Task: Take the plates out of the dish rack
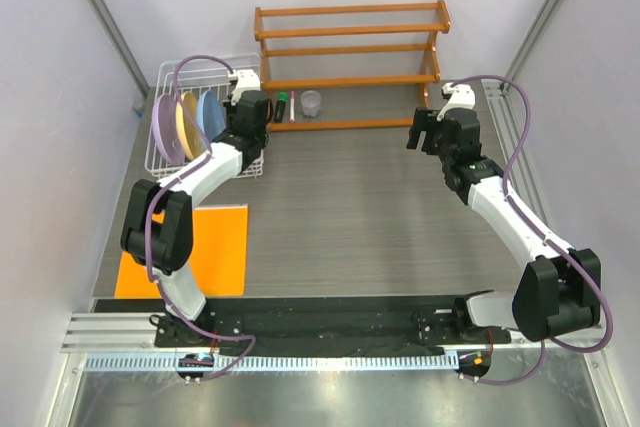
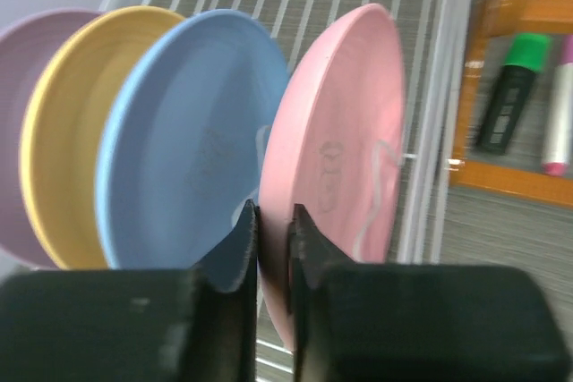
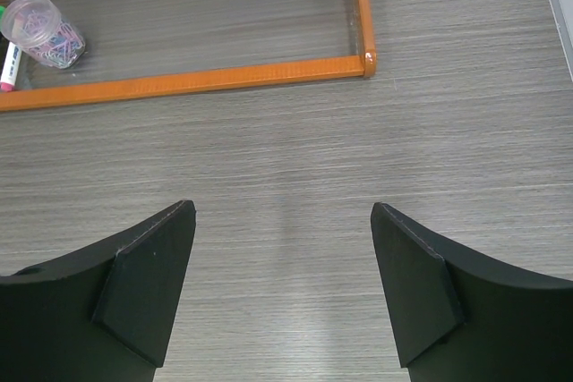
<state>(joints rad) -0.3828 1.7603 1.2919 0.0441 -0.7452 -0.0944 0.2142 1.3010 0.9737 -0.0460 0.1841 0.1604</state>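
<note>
Grey wood-grain table (image 1: pixel 360 207) fills your overhead view, with pale walls on both sides. At about 10 o'clock on it sits the dish rack (image 1: pixel 165 162), and all four plates stand on edge inside it. In your left wrist view they run from 9 o'clock to 3 o'clock: lavender plate (image 2: pixel 27 131), yellow plate (image 2: pixel 72 149), light blue plate (image 2: pixel 179 149), pink plate (image 2: pixel 349 131).

Your left gripper (image 2: pixel 273 239) is at the rack. Its fingers are drawn nearly together, pinching the lower rim of the pink plate, one finger between the blue and pink plates and the other on the pink plate's face.

Your right gripper (image 3: pixel 282 210) hangs at about 2 o'clock over bare table, its jaws spread wide with nothing between them.

At 12 o'clock stands the wooden shelf (image 1: pixel 350 47). On its bottom level you can see a green-capped marker (image 2: pixel 510 96) and a clear jar (image 3: pixel 43 31) of coloured clips. An orange sheet (image 1: pixel 200 247) lies flat at 8 o'clock, beside the left arm.
</note>
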